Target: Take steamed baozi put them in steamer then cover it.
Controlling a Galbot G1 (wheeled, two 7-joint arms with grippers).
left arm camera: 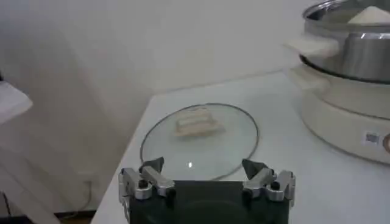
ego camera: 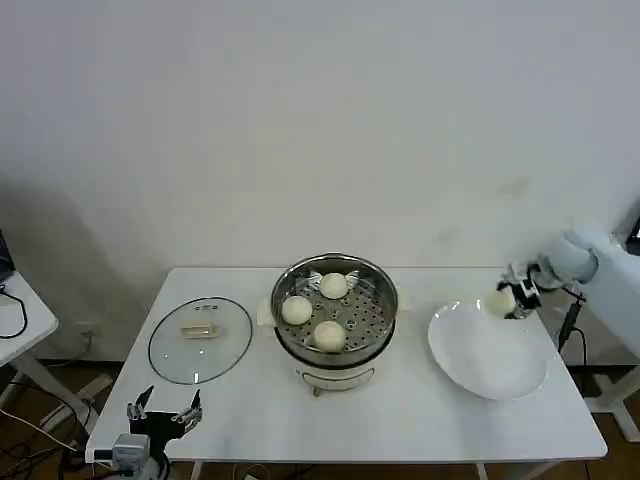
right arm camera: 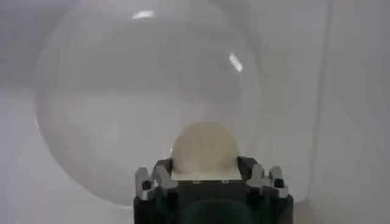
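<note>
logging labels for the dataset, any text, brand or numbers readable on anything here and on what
None can be read.
Small label on the cream-white base of the steamer: too blurred to read.
Cover, plate, baozi, left gripper and right gripper: no text visible.

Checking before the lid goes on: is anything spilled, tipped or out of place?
Nothing stands out. Three baozi sit in the steamer; the right gripper holds the fourth over the plate. The cover lies flat.

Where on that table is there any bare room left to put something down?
Bare table runs along the near edge, before the steamer and plate. Between the cover and steamer it's tight. The plate lies bare beneath the right pincer holding a baozi.
</note>
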